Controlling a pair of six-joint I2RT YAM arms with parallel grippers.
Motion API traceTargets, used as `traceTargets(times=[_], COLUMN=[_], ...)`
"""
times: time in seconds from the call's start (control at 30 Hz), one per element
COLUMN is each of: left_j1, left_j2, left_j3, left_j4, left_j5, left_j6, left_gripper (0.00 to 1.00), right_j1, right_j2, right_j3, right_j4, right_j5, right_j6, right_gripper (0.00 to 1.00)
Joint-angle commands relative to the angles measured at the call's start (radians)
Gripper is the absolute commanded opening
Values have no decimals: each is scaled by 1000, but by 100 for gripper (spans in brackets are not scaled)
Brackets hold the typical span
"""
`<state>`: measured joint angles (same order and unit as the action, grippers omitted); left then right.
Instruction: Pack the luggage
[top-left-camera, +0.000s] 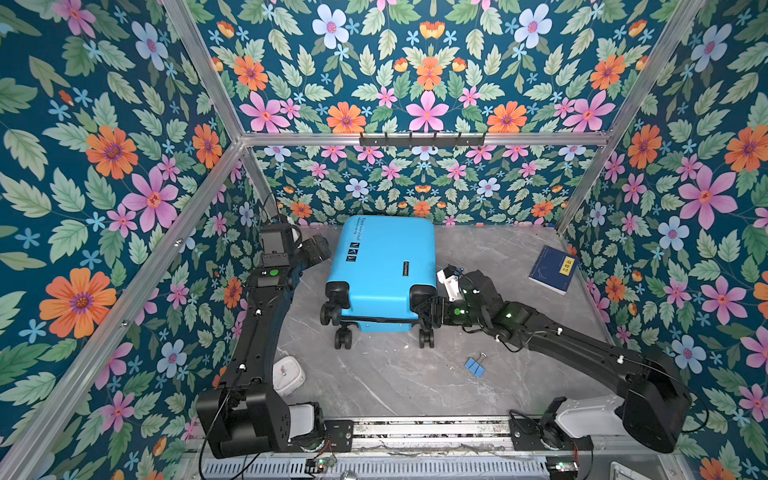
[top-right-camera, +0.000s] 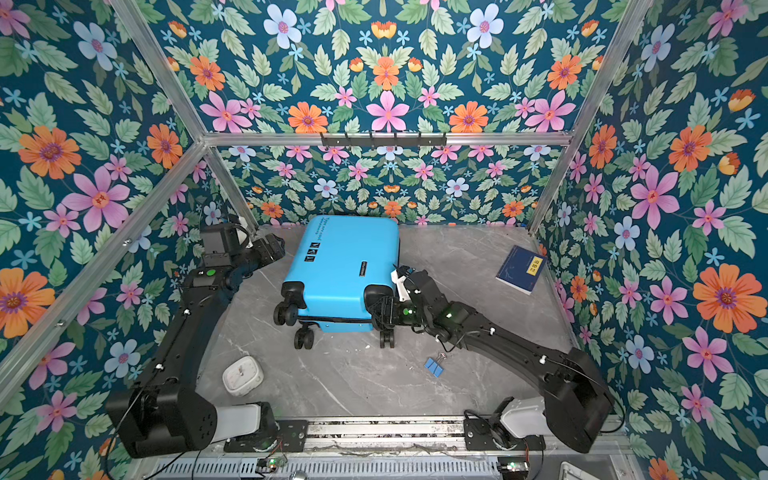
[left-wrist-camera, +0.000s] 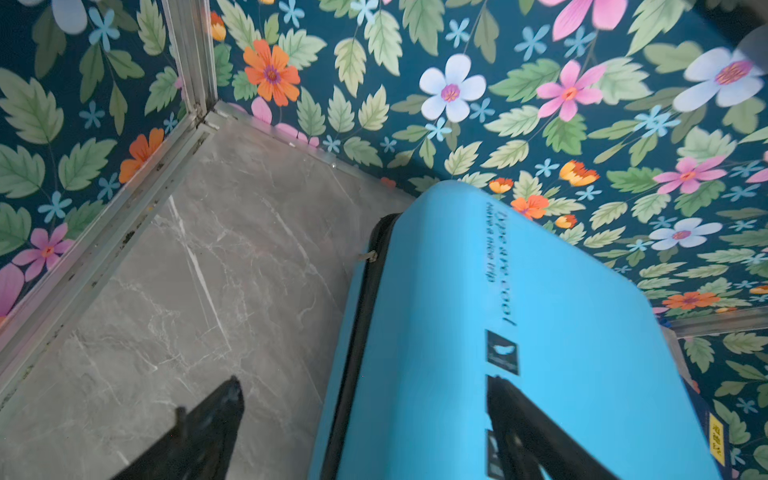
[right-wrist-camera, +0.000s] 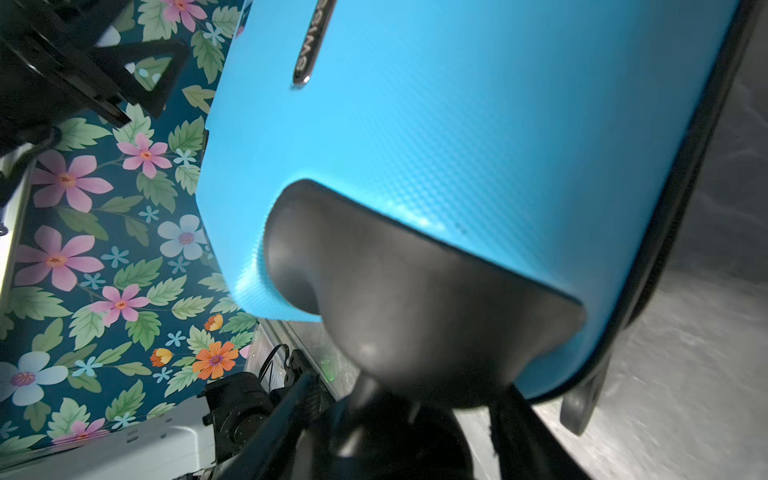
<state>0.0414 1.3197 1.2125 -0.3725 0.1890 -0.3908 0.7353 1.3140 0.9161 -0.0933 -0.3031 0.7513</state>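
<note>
The sky-blue luggage (top-left-camera: 382, 266) (top-right-camera: 345, 266) lies shut and flat at the back of the grey table, its black wheels toward the near edge. My left gripper (top-left-camera: 321, 248) (top-right-camera: 274, 247) hangs open at its far left side. In the left wrist view that gripper (left-wrist-camera: 363, 382) straddles the zipper edge, one finger over the shell (left-wrist-camera: 582, 332) and one over the table. My right gripper (top-left-camera: 430, 309) (top-right-camera: 384, 309) is at the near right corner. In the right wrist view its fingers (right-wrist-camera: 407, 386) are shut on the black wheel under the corner housing (right-wrist-camera: 415, 311).
A dark-blue book (top-left-camera: 552, 269) (top-right-camera: 521, 269) lies at the back right by the wall. A blue binder clip (top-left-camera: 476, 365) (top-right-camera: 434, 366) sits near the front centre. A white clock (top-left-camera: 286, 374) (top-right-camera: 242, 374) lies beside the left arm. Flowered walls enclose three sides.
</note>
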Motion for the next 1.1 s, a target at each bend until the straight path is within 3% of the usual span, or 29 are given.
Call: traceTargets(times=[0.0, 0.1, 0.13, 0.2, 0.43, 0.63, 0.7, 0.8, 0.9, 1.07], left_j1=[3, 10, 12, 20, 67, 64, 62, 53, 36, 4], left_j2=[17, 53, 67, 90, 182, 226, 240, 259, 277, 325], left_j3=[-43, -67, -74, -83, -76, -127, -148, -166, -183, -182], left_j4=[46, 83, 96, 125, 188, 258, 282, 297, 309, 320], left_j5=[-1, 26, 32, 45, 105, 122, 125, 119, 119, 112], left_j6=[-2, -23, -30, -44, -69, -88, -95, -95, -93, -95], left_gripper=[95, 94, 94, 94, 93, 91, 90, 89, 89, 88], right_j1=[-32, -51, -52, -56, -96, -304, -389, -487, -494, -493], right_j2=[-34, -61, -71, -93, -200, -256, -205, -56, 130, 378], right_j3=[-31, -29, -28, -25, -6, -49, -51, -11, 107, 251], right_j4=[-52, -113, -130, -161, -285, -235, -238, -238, -293, -296], right_j5=[62, 64, 69, 73, 108, -4, -1, -67, -71, -87], right_j6=[57, 22, 6, -23, -100, -66, -41, -17, -48, -43], right_gripper=[53, 87, 93, 97, 99, 99, 97, 86, 80, 81])
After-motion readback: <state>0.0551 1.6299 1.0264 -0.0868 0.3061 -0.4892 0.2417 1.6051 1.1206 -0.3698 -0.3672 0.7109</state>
